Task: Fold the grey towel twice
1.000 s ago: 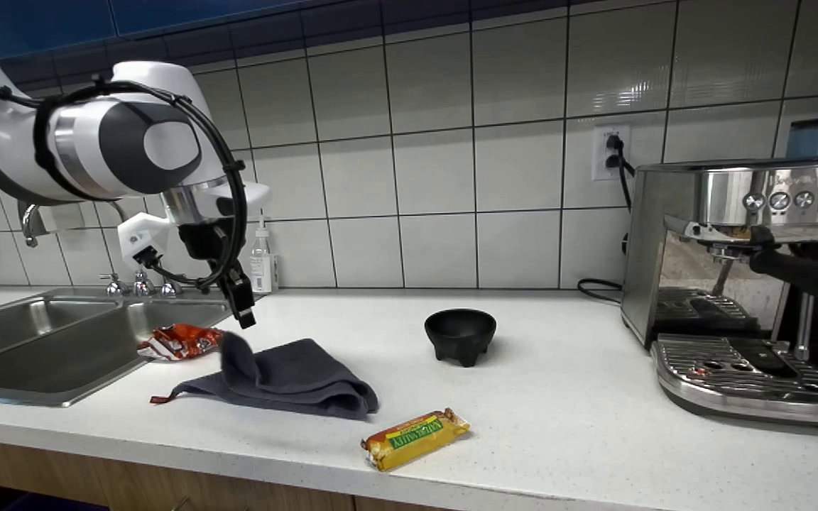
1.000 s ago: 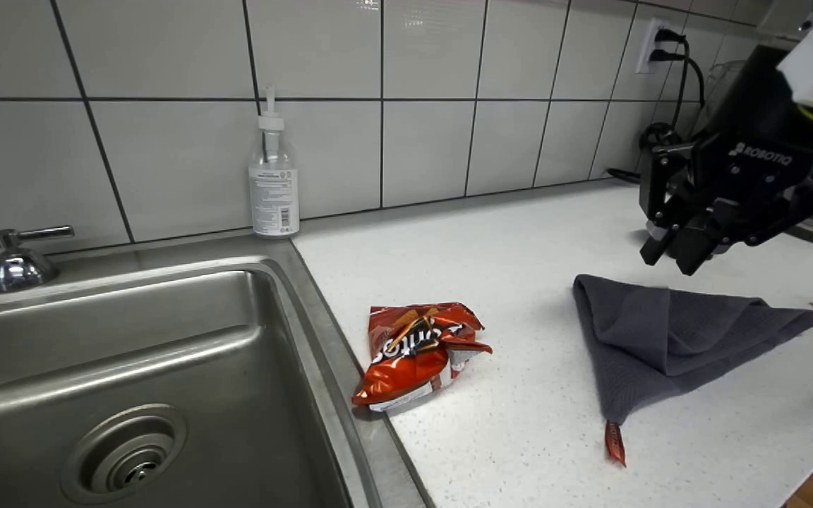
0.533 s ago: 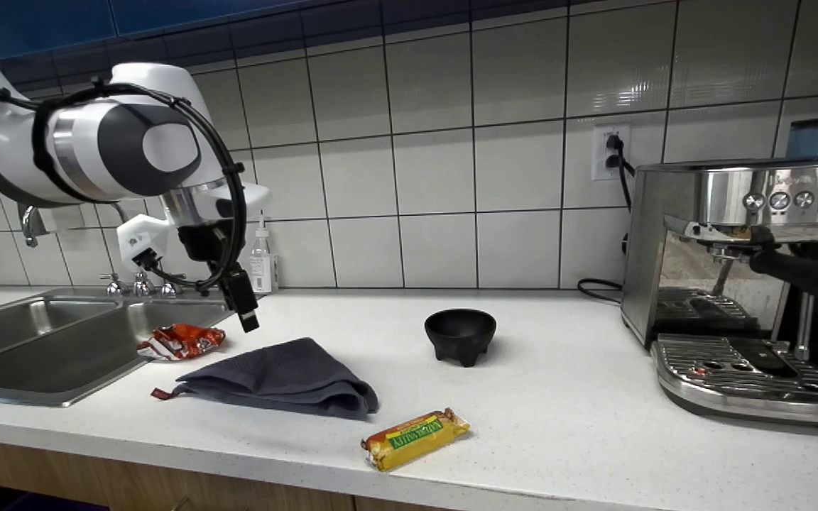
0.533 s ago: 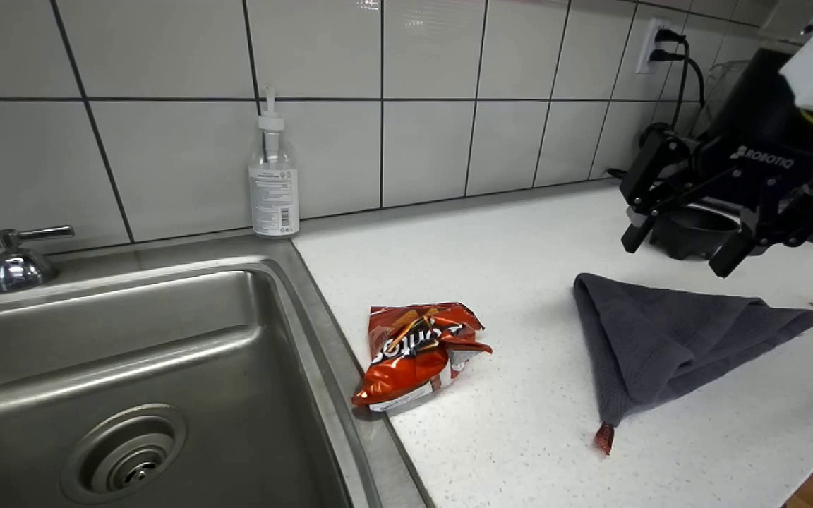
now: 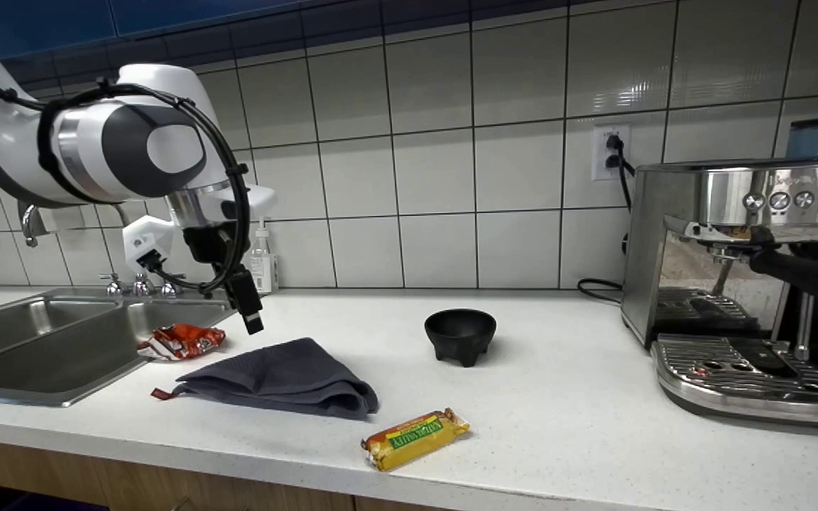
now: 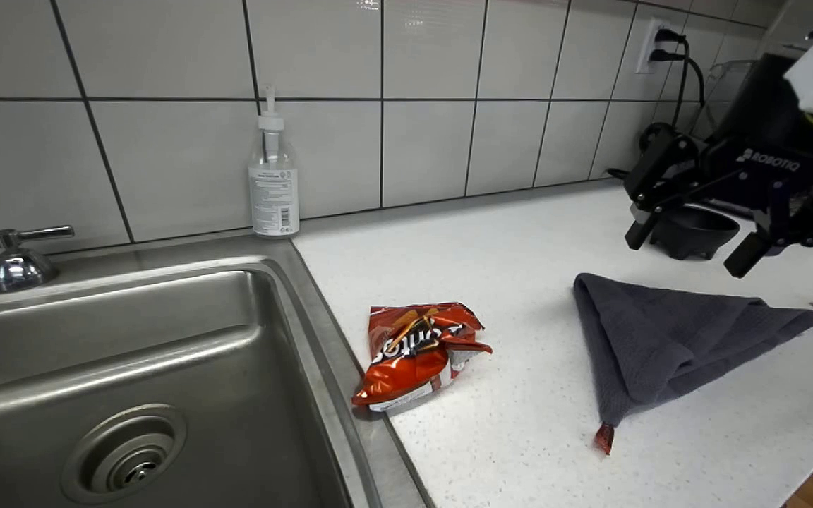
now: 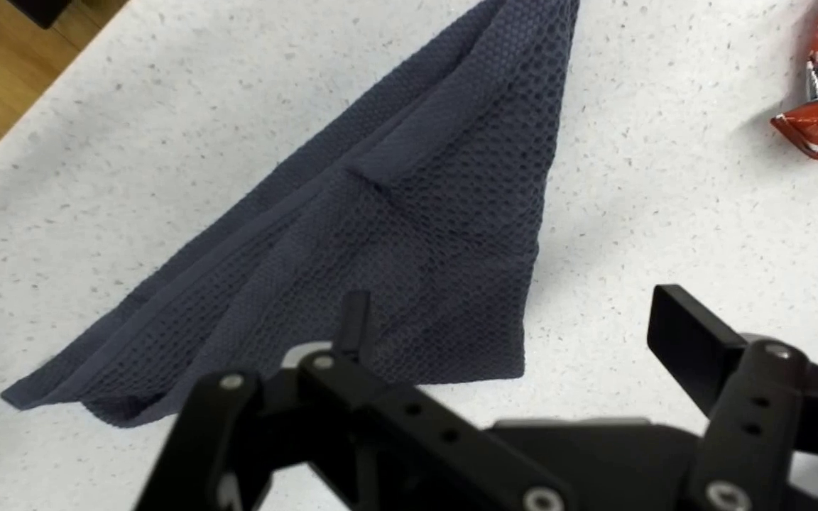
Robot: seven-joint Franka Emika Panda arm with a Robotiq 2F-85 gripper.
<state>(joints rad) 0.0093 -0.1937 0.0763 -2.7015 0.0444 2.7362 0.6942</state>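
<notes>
Dark charcoal-grey cloth towel (image 6: 682,331) is lying doubled into a rough triangle on the white speckled countertop (image 5: 558,426), layered edges showing along the long side facing the counter's front; one fold is presumably holding, the second still waiting; a small reddish tag (image 6: 605,437) is poking out at one corner. Crumpled orange-red foil chip bag (image 6: 420,353), round black footed bowl (image 5: 460,333) and yellow-wrapped snack bar (image 5: 416,440) are sitting around the towel, apart from it, likely leaving room for cloth to turn over; the bar is lying nearest, so a wide swing could be brushing it.

White-and-grey robot arm (image 5: 153,145) is arching in from the upper left of an exterior view, wrist pointing mostly down; black Robotiq gripper (image 7: 521,332) is hanging just above the towel's rear edge, fingers (image 7: 689,344) spread wide, holding nothing; in the wrist view one finger is overlapping the towel, the other bare counter, perhaps suiting a pinch across that edge.
</notes>
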